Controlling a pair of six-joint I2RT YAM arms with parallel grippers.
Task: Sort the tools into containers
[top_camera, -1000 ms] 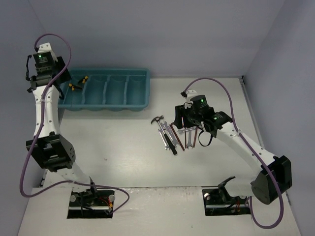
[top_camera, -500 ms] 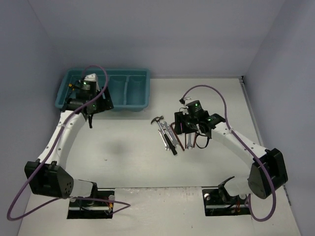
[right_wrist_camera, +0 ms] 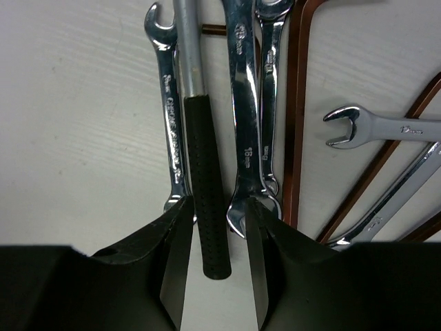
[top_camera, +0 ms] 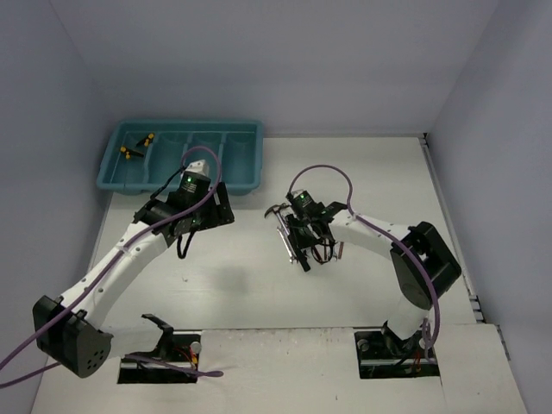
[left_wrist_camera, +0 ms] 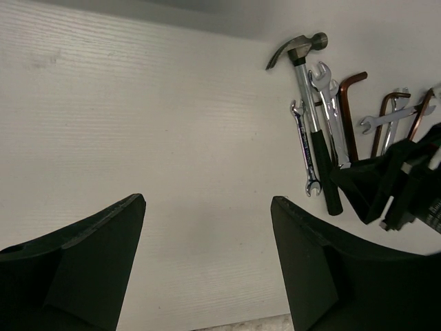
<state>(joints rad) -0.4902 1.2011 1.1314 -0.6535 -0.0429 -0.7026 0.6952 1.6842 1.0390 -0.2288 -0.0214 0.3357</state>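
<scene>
The tools lie in a pile right of centre: a hammer (top_camera: 276, 210) with a black handle (right_wrist_camera: 207, 227), silver wrenches (right_wrist_camera: 244, 103) and dark red L-shaped keys (right_wrist_camera: 298, 103). My right gripper (right_wrist_camera: 217, 203) is low over the pile. Its jaws straddle the hammer handle, with a small gap still showing on the right side. In the top view the right gripper (top_camera: 302, 246) covers the handle. My left gripper (left_wrist_camera: 207, 201) is open over bare table, left of the hammer (left_wrist_camera: 306, 103). The teal tray (top_camera: 250, 159) of containers holds yellow-and-black pieces (top_camera: 134, 147) in its leftmost compartment.
The left gripper (top_camera: 222, 214) hangs between the tray and the tool pile. Walls close in the table at the back and on both sides. Both arm bases sit at the near edge.
The left arm swung from the tray's left end down and right toward the table's middle, its jaws widening. The right gripper came down onto the hammer handle and its jaws narrowed.
</scene>
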